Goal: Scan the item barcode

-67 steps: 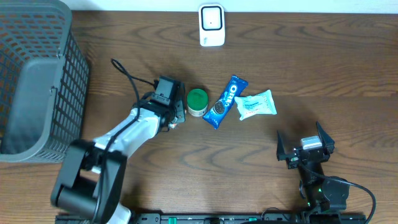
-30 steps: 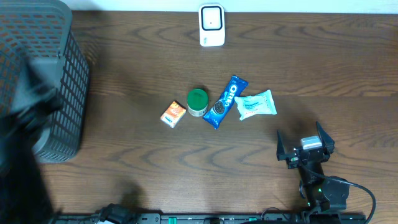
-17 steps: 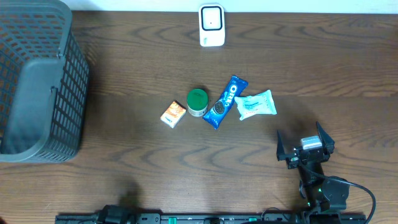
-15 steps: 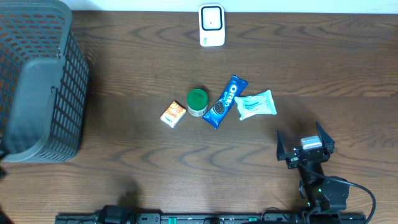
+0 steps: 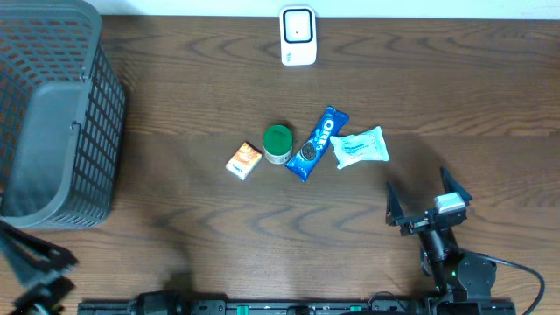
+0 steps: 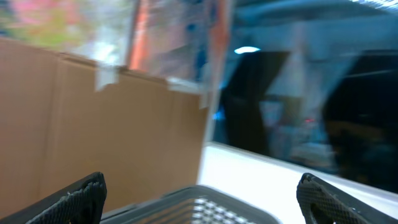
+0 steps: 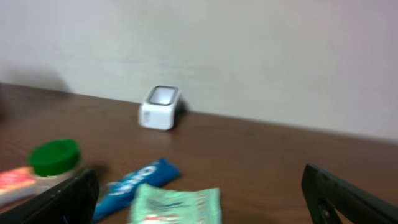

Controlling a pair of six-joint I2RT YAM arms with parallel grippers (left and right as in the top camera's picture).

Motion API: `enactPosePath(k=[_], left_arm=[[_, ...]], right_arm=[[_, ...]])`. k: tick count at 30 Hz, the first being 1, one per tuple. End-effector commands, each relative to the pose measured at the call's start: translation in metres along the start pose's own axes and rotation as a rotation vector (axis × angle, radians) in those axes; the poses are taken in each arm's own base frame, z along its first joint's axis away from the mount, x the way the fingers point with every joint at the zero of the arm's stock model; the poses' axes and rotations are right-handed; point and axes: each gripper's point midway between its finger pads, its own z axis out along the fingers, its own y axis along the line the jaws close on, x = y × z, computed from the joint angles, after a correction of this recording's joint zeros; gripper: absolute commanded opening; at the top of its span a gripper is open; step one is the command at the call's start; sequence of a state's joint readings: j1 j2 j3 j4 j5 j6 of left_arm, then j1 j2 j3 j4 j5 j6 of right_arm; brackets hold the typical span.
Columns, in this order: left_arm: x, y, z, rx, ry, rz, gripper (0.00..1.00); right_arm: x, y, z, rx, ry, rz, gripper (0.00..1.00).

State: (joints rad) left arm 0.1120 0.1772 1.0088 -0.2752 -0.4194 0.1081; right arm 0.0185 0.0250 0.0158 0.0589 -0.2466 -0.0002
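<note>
Items (image 5: 306,150): four small goods lay in a loose row at mid-scene, touched by neither arm.
Table (image 5: 175,114): a dark wood-grain top filled the overhead view.
Basket (image 5: 98,131): grey mesh, it stood at the far left, well apart from the row.
Right gripper (image 5: 416,182): it sat at the near right, well above the wood, with fingers spread wide and nothing between them. It faced the far side, with the row ahead in its wrist view.
Left gripper (image 6: 202,179): its fingers were spread wide and held nothing. Its wrist camera looked over the basket's rim toward a cardboard box (image 6: 93,124). Overhead it showed only as a dark blur at the near-left corner.
Scanner (image 5: 297,36): white, it stood at the far edge near the centre, well apart from the row.
Oreo pack (image 5: 318,143): blue and lying slanted, it was third from the left.
Wipes packet (image 5: 360,146): pale green and white, it lay at the right end. Whether it touched the Oreo pack or lay just beside it could not be told.
Green-lidded tub (image 5: 277,143): round, it sat against the Oreo pack's left side.
Orange box (image 5: 244,161): it lay at the left end, just beside the tub and slightly nearer.
</note>
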Motion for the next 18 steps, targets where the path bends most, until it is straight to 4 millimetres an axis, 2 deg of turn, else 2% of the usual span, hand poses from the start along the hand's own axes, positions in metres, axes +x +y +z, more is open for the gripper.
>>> enactPosePath(k=[1, 4, 6, 10, 14, 16, 18], left_arm=[[0.010, -0.035, -0.015, 0.225, -0.025, -0.013, 0.98], [0.025, -0.045, -0.024, 0.299, -0.017, -0.010, 0.98], [0.028, -0.053, -0.028, 0.353, -0.027, -0.018, 0.98], [0.029, -0.066, -0.032, 0.440, -0.035, -0.031, 0.98], [0.019, -0.065, -0.032, 0.433, -0.075, -0.042, 0.98], [0.013, -0.060, -0.031, 0.404, -0.098, -0.050, 0.98], [0.015, -0.057, -0.029, 0.382, -0.091, -0.049, 0.98]], right_arm=[[-0.015, 0.013, 0.000, -0.077, 0.026, 0.190, 0.99], [-0.031, 0.019, 0.004, -0.099, 0.102, 0.233, 0.99], [-0.045, 0.024, 0.011, -0.119, 0.148, 0.233, 0.99], [-0.076, 0.043, 0.041, -0.196, 0.271, 0.238, 0.99], [-0.079, 0.068, 0.081, -0.211, 0.501, 0.228, 0.99], [-0.076, 0.089, 0.100, -0.212, 0.638, 0.186, 0.99], [-0.074, 0.110, 0.112, -0.245, 0.732, 0.158, 0.99]])
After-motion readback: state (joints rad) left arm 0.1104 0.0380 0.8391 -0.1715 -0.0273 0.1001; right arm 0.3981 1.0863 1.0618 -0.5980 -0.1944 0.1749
